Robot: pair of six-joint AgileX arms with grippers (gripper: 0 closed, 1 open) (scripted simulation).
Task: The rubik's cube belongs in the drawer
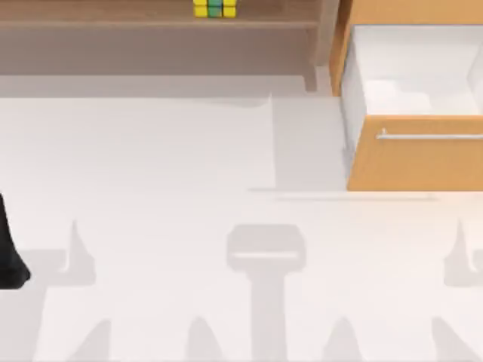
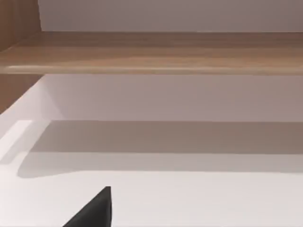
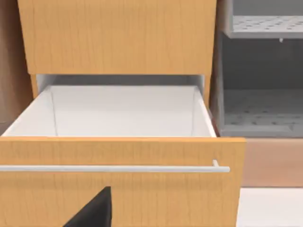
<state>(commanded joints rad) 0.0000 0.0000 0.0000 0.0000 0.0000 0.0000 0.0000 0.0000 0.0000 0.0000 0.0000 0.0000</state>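
No legible text or labels.

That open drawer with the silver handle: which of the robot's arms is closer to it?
Right. The right wrist view looks straight at the drawer from close in front, its handle just ahead. The left arm sits at the table's left edge, far across from the drawer.

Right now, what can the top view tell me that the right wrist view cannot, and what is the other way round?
Top view alone: the rubik's cube sitting on a wooden shelf at the far edge, well left of the drawer, and the left arm parked at the table's left edge. Right wrist view alone: a closed wooden front above the drawer and grey perforated shelves beside it. Both: the drawer pulled open, its white inside bare, and its silver handle.
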